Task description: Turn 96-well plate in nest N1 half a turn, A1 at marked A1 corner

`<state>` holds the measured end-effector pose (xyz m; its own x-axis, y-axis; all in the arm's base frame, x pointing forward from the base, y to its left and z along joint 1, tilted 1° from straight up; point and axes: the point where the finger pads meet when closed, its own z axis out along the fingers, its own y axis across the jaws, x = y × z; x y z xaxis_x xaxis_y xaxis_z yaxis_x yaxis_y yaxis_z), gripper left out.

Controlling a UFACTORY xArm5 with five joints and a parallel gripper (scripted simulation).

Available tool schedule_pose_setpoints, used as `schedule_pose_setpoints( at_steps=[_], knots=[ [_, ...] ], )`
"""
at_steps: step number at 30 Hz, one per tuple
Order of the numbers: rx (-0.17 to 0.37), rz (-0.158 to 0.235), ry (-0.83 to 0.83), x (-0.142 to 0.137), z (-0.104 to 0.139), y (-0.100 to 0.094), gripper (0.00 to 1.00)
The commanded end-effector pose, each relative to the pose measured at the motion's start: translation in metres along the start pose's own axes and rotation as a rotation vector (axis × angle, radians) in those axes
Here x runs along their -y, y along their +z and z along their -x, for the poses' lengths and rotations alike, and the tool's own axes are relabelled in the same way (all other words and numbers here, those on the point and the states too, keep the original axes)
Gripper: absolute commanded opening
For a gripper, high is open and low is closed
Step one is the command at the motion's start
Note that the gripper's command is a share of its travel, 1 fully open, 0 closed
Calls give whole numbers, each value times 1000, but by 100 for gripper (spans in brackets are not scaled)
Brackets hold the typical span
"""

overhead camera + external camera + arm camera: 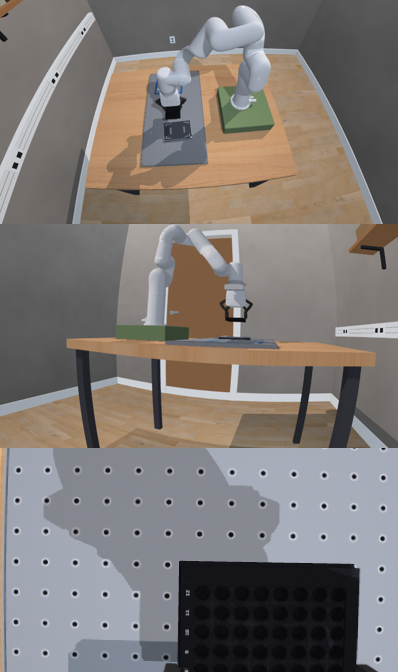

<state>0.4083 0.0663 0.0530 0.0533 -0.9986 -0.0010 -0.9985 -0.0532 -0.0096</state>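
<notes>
My gripper (172,109) (235,319) (270,668) is shut on the black 96-well plate (172,113) (235,320) (270,613), with one finger on each long side. The plate hangs level, well above the board. In the wrist view its column 12 end is at the top, with numbers 12 to 9 down the left side. The column 1 end and the cut-off A1 corner are outside that view. The plate nest N1 (177,131) (234,337) is dark and empty, with pale corner locators. In the top view it lies nearer the camera than the plate. Its A1 mark is too small to read.
The nest sits on a grey perforated board (178,155) (310,520) on the wooden table (236,164) (194,356). A blue outline (181,91) lies on the board behind the gripper, partly hidden by it. The arm stands on a green block (250,119) (139,332).
</notes>
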Motion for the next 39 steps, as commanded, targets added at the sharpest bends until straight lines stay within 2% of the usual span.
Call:
schedule_pose_setpoints(
  at_steps=[1,24,30,35,39],
  knots=[
    [-2,-4,0,-1,16,-2,0],
    [-2,-4,0,-13,85,-4,0],
    [-2,-4,0,-15,98,-4,0],
    [-2,-4,0,-15,98,-4,0],
    [-2,-4,-133,-15,98,-4,0]
  ],
)
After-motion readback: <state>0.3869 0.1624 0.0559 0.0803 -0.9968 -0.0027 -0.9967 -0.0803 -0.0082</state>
